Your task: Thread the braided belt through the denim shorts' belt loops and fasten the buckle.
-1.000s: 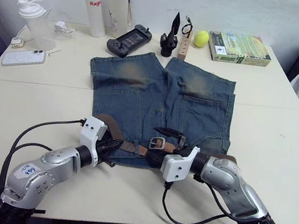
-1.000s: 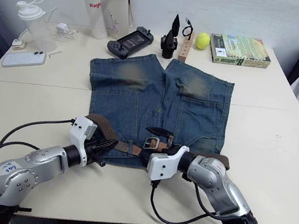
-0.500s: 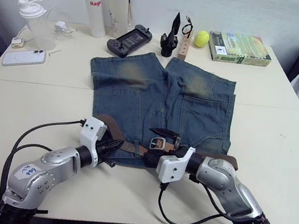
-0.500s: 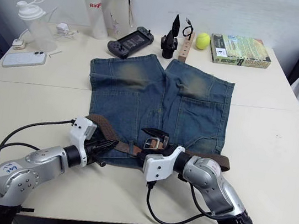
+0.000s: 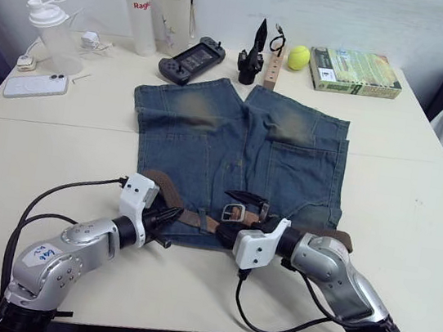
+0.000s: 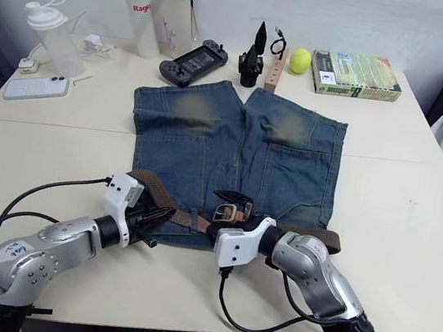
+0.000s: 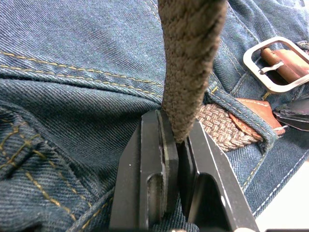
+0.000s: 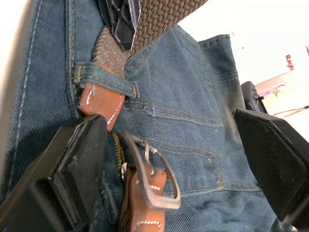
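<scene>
Denim shorts (image 5: 235,156) lie flat on the table (image 5: 59,143), legs pointing away from me and waistband at the near edge. Along that waistband runs the braided belt (image 5: 193,217), its long axis crosswise to the legs; one woven end arches up off the shorts' left corner, and the other end (image 5: 331,235) passes out beyond the right corner. My left hand (image 5: 166,218) is clamped on the belt where the strap rises from the waistband: in the left wrist view the two black fingers (image 7: 154,164) pinch the coarse brown weave between them. Just beside it the belt passes under one of the belt loops (image 7: 241,118), a narrow denim strip with yellow stitching. My right hand (image 5: 227,231) sits at the middle of the waistband with its fingers (image 8: 77,164) spread wide on either side of the buckle (image 5: 234,212), a silver rectangular frame with a prong on a smooth tan leather tab, lying unfastened on the denim. Beyond the shorts' hems stand two bottles (image 5: 153,4), a game controller (image 5: 191,57), a yellow ball (image 5: 298,56) and a book (image 5: 354,72); a phone (image 5: 35,84) lies to their far left.
</scene>
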Tool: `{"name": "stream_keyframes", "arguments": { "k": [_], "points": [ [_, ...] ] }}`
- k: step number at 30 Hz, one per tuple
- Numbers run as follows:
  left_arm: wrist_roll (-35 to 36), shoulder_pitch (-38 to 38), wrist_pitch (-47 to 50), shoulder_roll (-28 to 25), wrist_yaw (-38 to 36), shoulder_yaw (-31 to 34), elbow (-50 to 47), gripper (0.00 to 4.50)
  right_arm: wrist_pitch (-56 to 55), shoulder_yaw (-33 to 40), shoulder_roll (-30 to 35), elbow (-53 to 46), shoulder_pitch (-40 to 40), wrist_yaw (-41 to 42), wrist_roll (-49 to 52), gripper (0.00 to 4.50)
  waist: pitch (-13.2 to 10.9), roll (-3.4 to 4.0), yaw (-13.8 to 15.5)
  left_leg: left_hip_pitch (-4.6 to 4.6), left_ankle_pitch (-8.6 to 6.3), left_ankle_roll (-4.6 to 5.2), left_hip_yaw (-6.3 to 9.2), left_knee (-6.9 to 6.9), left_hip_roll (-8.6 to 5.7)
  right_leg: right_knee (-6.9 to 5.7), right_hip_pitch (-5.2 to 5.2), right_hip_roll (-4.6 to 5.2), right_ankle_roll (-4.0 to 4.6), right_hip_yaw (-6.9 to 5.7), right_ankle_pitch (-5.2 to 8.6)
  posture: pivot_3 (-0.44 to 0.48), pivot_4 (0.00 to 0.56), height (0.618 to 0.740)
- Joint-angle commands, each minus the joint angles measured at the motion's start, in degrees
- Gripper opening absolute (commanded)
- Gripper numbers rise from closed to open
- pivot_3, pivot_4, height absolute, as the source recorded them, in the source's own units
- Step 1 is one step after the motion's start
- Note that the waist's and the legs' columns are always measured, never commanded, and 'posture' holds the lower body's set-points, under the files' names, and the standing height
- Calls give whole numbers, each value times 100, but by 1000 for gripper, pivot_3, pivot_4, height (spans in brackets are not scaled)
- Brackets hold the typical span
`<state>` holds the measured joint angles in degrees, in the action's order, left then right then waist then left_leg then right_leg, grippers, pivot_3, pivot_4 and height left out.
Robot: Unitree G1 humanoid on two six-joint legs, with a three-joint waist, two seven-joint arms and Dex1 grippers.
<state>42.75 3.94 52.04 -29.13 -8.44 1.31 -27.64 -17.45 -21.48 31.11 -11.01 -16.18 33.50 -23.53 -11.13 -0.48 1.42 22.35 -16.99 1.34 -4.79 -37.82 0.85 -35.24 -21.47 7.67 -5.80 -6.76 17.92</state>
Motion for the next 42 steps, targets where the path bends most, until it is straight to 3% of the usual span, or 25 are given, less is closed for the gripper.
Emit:
{"name": "stream_keyframes", "arguments": {
  "k": [1, 19, 28, 30, 31, 33, 37, 38, 40, 42],
  "points": [
    [-47, -200, 348, 60, -147, -268, 32, 0, -10, 178, 116, 127, 132, -45, 35, 4468, 0, 0, 1, -1, 0, 0, 0, 0, 0, 0, 1, 0, 0, 0, 0, 0, 150, 720],
    [-108, -243, 401, 111, -177, -221, -35, 0, -6, -149, -341, 119, -156, -96, -236, 4468, 2, -1, -7, -6, 0, 0, -5, 0, 0, -7, 1, -2, 0, 6, 0, 0, 150, 720],
    [-164, -240, 442, 151, -224, -182, -26, 0, -252, -87, -129, -74, -123, 67, -184, 4468, 2, -1, -5, -7, 0, 0, -8, -1, 0, -10, 0, -2, 1, 8, 0, 0, 150, 720],
    [-182, -236, 442, 163, -232, -186, -17, 0, -288, -96, -114, -68, -138, 90, -178, 4241, 2, -1, -4, -7, 0, 0, -8, -1, 0, -10, 0, -2, 1, 8, 0, 0, 150, 720],
    [-190, -235, 445, 169, -236, -185, -15, 0, -301, -99, -112, -74, -142, 96, -174, 3664, 2, -1, -4, -7, 0, 0, -8, -1, 0, -10, 0, -2, 1, 8, 0, 0, 150, 720],
    [-208, -235, 450, 179, -246, -182, -14, 0, -317, -102, -118, -94, -140, 121, -168, 3062, 2, -1, -3, -7, 0, 0, -8, -1, 0, -10, 0, -2, 1, 8, 0, 0, 150, 720],
    [-233, -225, 460, 203, -259, -168, -1, 0, -362, -109, -113, -138, -105, 180, -176, 1160, 2, -1, -4, -7, 0, 1, -8, -1, 0, -11, 0, -2, 1, 8, 0, 0, 150, 720],
    [-240, -222, 464, 210, -261, -164, 1, 0, -378, -114, -101, -144, -97, 200, -185, 434, 2, -1, -4, -7, 0, 0, -8, -1, 0, -10, 0, -2, 1, 8, 0, 0, 150, 720],
    [-260, -216, 464, 217, -274, -162, 7, 0, -410, -138, -69, -152, -103, 254, -212, 79, 2, -1, -4, -7, 0, 1, -9, -1, 0, -11, 0, -2, 1, 8, 0, 0, 150, 720],
    [-270, -207, 462, 227, -282, -159, 9, 0, -349, -151, -54, -140, -107, 316, -212, 79, 2, -1, -4, -7, 0, 1, -9, -1, 0, -11, -1, -2, 1, 8, 0, 0, 150, 720]
  ]
}}
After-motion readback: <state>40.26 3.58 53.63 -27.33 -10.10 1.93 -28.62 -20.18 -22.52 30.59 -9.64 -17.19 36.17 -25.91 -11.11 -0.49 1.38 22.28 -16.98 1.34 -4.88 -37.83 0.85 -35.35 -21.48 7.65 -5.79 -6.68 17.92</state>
